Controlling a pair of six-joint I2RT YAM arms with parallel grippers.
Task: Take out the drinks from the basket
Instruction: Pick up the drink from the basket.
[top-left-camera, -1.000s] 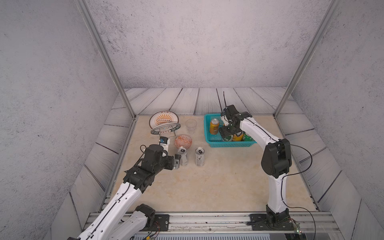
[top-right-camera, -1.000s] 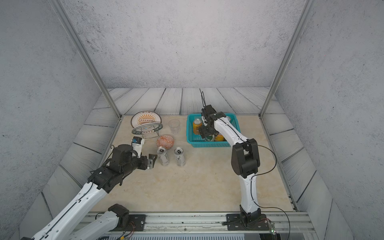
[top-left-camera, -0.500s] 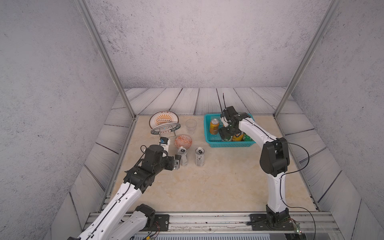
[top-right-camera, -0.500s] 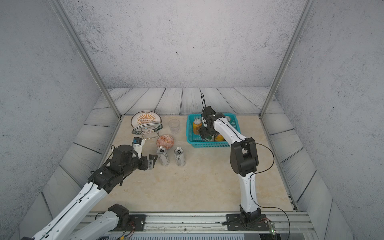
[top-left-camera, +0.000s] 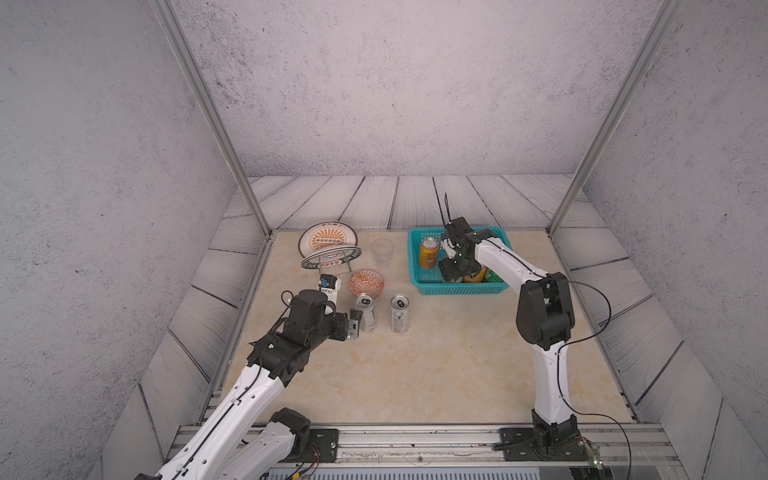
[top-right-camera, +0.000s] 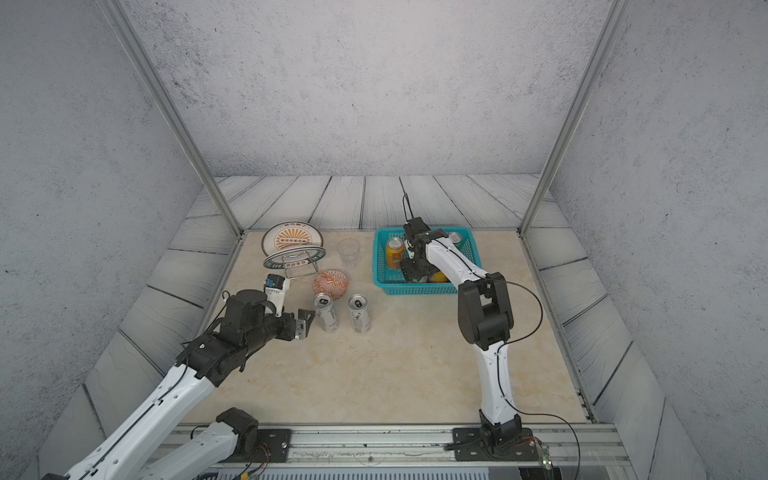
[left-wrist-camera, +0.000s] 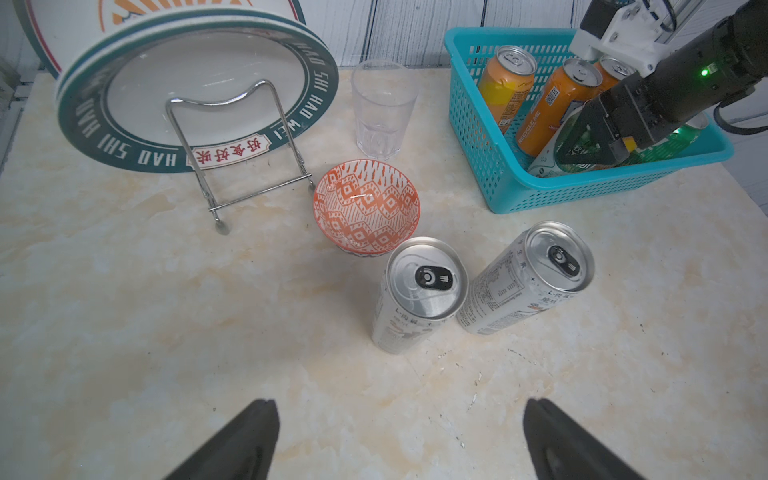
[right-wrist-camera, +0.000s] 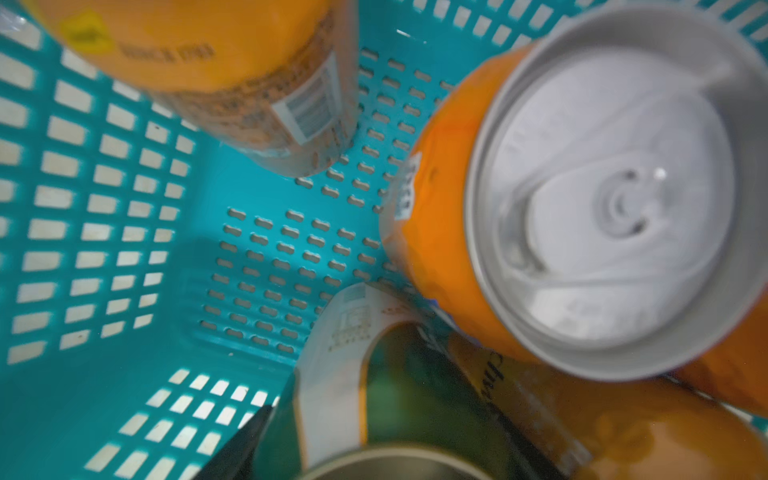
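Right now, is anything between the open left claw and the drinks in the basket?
Yes. Two white cans stand upright just ahead of the left gripper, between it and the basket, whose near wall follows.

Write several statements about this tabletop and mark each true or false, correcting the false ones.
1. Two slim white cans with black print stand upright on the table, outside the teal plastic mesh basket. True.
2. The left gripper holds a white can. False: its jaws are open and empty, beside them.
3. The right gripper is down inside the basket. True.
4. The clear plastic cup lies inside the basket. False: it stands upright on the table, between the green-rimmed plate and the basket.
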